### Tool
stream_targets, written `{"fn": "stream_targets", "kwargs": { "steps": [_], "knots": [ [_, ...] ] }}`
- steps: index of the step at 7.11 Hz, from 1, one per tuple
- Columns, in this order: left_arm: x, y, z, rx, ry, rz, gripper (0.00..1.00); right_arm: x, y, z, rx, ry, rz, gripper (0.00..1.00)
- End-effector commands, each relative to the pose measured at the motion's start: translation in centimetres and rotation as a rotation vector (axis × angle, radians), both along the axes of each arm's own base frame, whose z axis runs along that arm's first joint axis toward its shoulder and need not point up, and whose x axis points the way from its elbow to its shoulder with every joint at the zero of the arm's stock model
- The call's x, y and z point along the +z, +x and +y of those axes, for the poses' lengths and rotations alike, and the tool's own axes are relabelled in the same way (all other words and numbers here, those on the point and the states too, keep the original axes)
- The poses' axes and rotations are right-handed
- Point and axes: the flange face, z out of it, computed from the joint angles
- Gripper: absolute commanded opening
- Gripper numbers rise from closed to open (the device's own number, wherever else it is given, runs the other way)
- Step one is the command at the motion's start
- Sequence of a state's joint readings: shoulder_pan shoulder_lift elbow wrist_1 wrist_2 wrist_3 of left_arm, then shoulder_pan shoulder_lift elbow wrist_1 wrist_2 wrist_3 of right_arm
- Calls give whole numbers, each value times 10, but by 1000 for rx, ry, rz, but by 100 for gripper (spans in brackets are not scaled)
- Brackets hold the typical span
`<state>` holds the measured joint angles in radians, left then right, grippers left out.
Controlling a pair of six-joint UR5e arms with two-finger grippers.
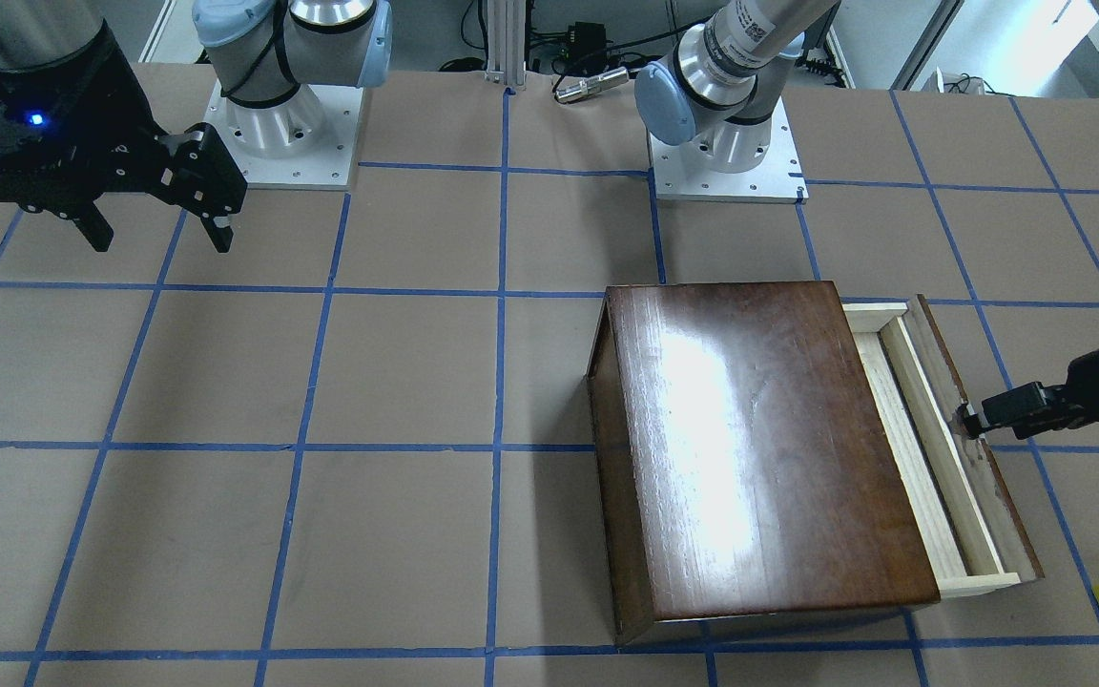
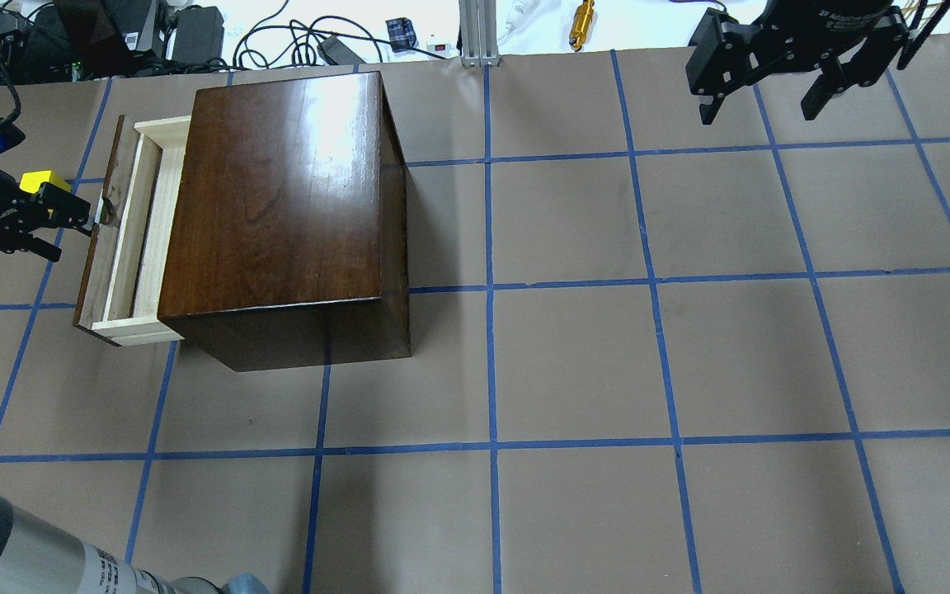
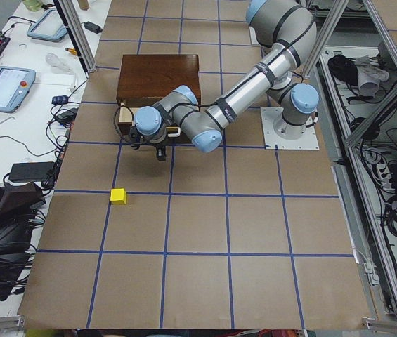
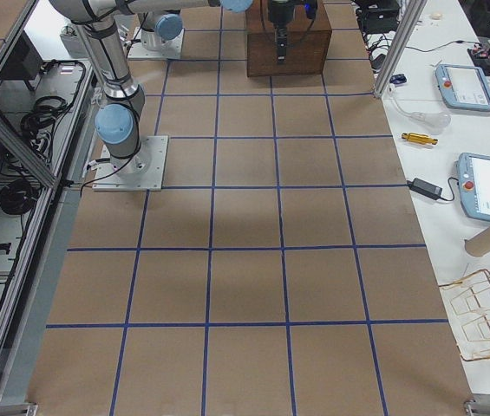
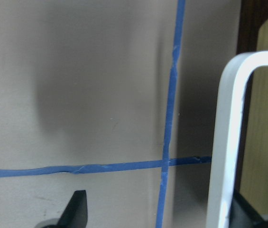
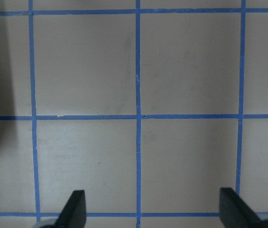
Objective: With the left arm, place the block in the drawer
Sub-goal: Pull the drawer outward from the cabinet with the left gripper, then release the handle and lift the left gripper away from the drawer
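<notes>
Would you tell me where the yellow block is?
Overhead view: the block lies on the table at far left, outside the drawer, past the left gripper.

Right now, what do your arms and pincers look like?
The left arm and right arm are silver-grey tubes with pale blue joint caps. Each ends in a black gripper with two jaws and a blue light: left gripper, right gripper.

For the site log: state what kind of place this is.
Probably a robotics lab: the left arm and right arm bolted to a table gridded with blue tape, teach pendants on a side bench, cables alongside.
</notes>
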<state>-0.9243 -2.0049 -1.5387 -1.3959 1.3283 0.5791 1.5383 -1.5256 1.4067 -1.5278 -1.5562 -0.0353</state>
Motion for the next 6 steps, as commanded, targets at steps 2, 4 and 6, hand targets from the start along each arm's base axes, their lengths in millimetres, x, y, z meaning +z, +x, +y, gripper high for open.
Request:
{"fn": "stream_targets", "kwargs": {
  "steps": [2, 4, 6],
  "knots": [
    [1, 12, 4, 5, -7, -2, 100, 0, 0, 0, 0, 1, 1, 100],
    [1, 13, 5, 7, -6, -3, 100, 0, 0, 0, 0, -1, 1, 100],
    [4, 19, 6, 15, -11, -4, 100, 0, 0, 0, 0, -1, -1, 100]
  ]
}}
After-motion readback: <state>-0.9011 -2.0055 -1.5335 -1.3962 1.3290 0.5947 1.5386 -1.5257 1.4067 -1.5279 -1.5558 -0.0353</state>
